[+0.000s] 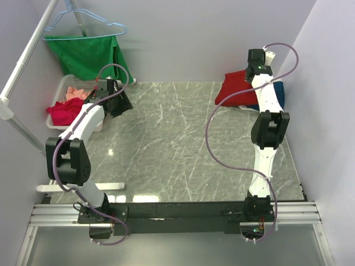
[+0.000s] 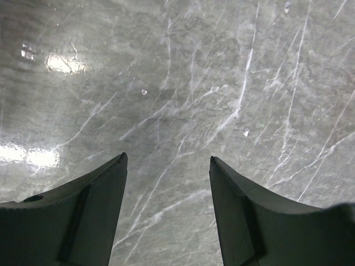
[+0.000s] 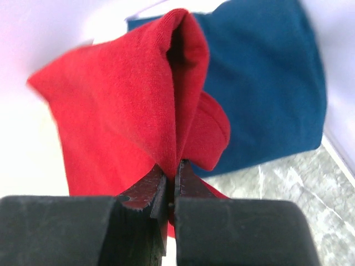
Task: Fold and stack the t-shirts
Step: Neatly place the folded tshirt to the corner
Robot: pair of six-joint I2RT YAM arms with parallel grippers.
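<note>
Right gripper (image 3: pixel 171 185) pinches the red shirt (image 1: pixel 231 91), upper right.
Left gripper (image 2: pixel 168 172) fingers spread wide above the table (image 2: pixel 222 72), upper left.

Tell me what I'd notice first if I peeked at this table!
Probably the bright red cloth t-shirt at the far right corner, pinched in the right gripper, with a dark blue cloth t-shirt next to it. After that, the green garment hanging on a light-blue wire hanger at the far left.
</note>
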